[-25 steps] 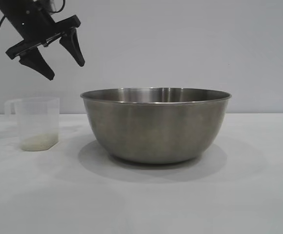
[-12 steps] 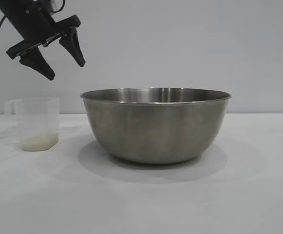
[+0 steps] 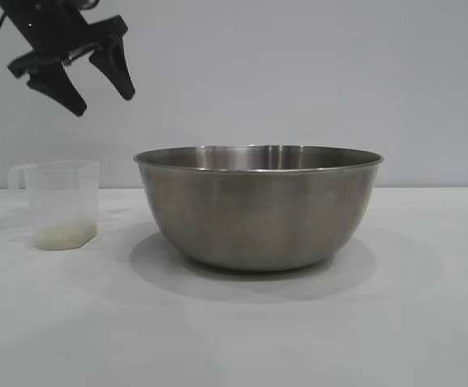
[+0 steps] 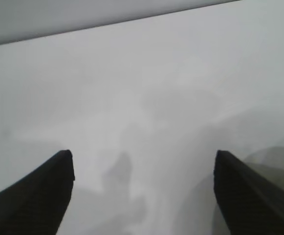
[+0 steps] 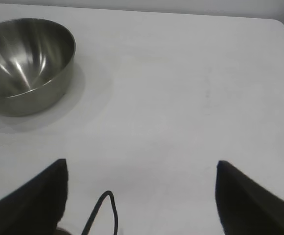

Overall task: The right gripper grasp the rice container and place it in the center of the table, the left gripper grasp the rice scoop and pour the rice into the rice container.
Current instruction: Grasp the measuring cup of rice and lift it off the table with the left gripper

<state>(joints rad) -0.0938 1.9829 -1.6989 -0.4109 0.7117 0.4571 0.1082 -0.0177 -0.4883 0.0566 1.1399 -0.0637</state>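
Steel bowl: one large round stainless-steel rice container [image 3: 258, 208] with brushed grey sides and thin rolled rim, upright at mid-counter; interior bare and shiny in the right wrist view [image 5: 22, 54].
Measuring cup: one small translucent whitish plastic rice scoop [image 3: 60, 203] with loop handle at its rim, upright just beside the bowl on the left-arm side, apart from it.
Grains: thin off-white, yellowish layer of rice [image 3: 63, 235] at the bottom of the cup only.
Surface: flat plain white counter [image 3: 234, 330], carrying bowl and cup; grey wall behind.
Left gripper [image 3: 101, 87]: black claw with two pointed, tapering fingers, spread wide and empty, high above the cup and angled downward; nothing between it and the cup's open mouth; counter only between the fingers in its own wrist view [image 4: 142, 196].
Right gripper [image 5: 142, 200]: identical black claw, fingers spread and empty, well apart from the bowl; outside the exterior view.
Cable: one thin black loop [image 5: 105, 210] near the right gripper.
Count: one bowl, one cup, two grippers.
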